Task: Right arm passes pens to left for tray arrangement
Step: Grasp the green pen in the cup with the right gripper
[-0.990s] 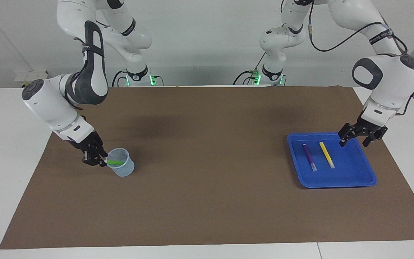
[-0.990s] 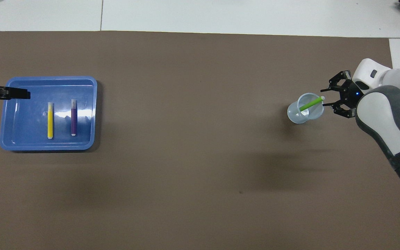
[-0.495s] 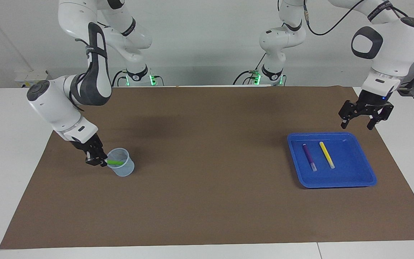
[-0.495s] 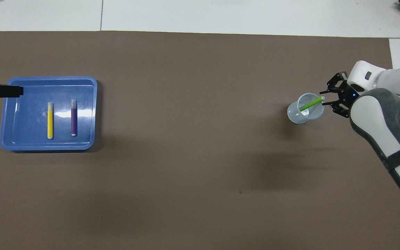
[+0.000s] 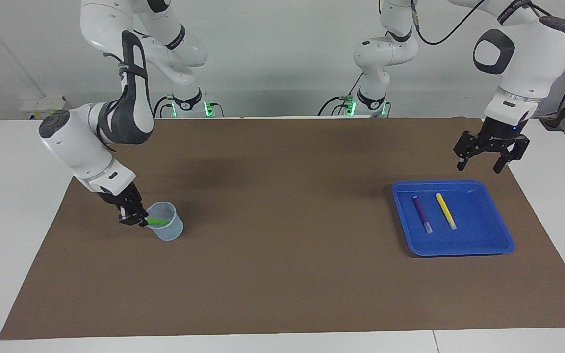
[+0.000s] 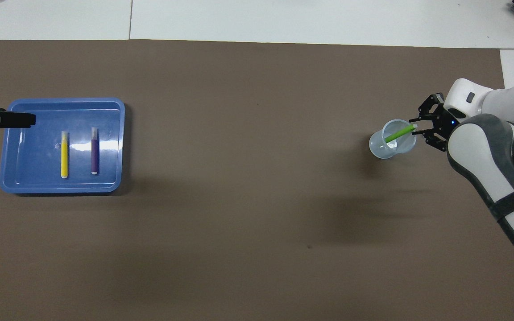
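Since a second ago the left gripper [image 5: 482, 165] has risen off the blue tray [image 5: 500, 243] and is now hanging in the air over the tray, its fingers standing wide apart and holding nothing. Over the same second the right gripper [image 5: 135, 218] has been drawing its fingers together around the top end of the green pen [image 5: 157, 222]; the fingertips are sitting at the pen's pale tip by the cup's rim, though whether they are already pinching it cannot be told.

Going outward from the robots: the left gripper is hovering at the left arm's end of the table. Under it, the tray is lying on the brown mat [image 5: 282, 206], with the purple pen [image 5: 422, 213] and the yellow pen [image 5: 446, 210] resting side by side inside it, apart from each other. At the right arm's end, the translucent cup [image 5: 167, 230] is standing upright, the green pen leaning in it, its upper end pointing toward the right gripper just beside the cup.
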Controlling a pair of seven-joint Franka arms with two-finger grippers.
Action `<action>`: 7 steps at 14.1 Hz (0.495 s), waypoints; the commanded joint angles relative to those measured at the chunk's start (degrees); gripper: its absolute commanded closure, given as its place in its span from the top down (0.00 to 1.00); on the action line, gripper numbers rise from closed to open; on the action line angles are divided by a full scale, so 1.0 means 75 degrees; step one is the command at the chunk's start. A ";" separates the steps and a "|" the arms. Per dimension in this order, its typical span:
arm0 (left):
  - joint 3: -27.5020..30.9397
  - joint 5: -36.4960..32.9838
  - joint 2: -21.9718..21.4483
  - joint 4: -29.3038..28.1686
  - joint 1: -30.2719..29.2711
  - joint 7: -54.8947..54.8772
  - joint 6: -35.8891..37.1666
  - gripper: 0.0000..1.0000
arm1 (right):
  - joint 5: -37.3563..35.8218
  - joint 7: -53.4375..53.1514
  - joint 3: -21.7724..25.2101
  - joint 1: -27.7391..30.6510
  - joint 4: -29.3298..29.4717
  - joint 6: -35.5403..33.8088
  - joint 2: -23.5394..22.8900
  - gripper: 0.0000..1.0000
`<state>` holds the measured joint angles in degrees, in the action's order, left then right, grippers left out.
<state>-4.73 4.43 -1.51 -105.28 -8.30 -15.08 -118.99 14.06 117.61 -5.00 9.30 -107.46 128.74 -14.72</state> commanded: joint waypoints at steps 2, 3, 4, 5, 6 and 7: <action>0.0021 -0.0203 -0.0127 -0.0060 0.0029 0.0100 0.0326 0.98 | -0.0082 0.0186 -0.0049 0.0037 -0.0133 0.0178 0.0041 0.21; 0.0022 -0.0215 -0.0139 -0.0060 0.0052 0.0123 0.0582 0.97 | -0.0082 0.0186 -0.0049 0.0037 -0.0133 0.0178 0.0041 0.19; 0.0022 -0.0215 -0.0139 -0.0060 0.0064 0.0147 0.0689 0.97 | -0.0082 0.0186 -0.0049 0.0037 -0.0133 0.0178 0.0041 0.17; 0.0010 -0.0215 -0.0151 -0.0072 0.0064 0.0240 0.0702 0.97 | -0.0082 0.0186 -0.0037 0.0037 -0.0133 0.0167 0.0041 0.14; 0.0010 -0.0215 -0.0139 -0.0084 0.0064 0.0322 0.0725 0.96 | -0.0082 0.0186 -0.0049 0.0037 -0.0133 0.0167 0.0041 0.10; 0.0010 -0.0238 -0.0127 -0.0130 0.0041 0.0439 0.0795 0.95 | -0.0082 0.0232 -0.0049 0.0037 -0.0133 0.0167 0.0041 0.04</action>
<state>-4.82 4.37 -1.52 -105.30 -8.24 -14.06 -114.47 14.03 117.67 -5.00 9.31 -107.45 128.75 -14.69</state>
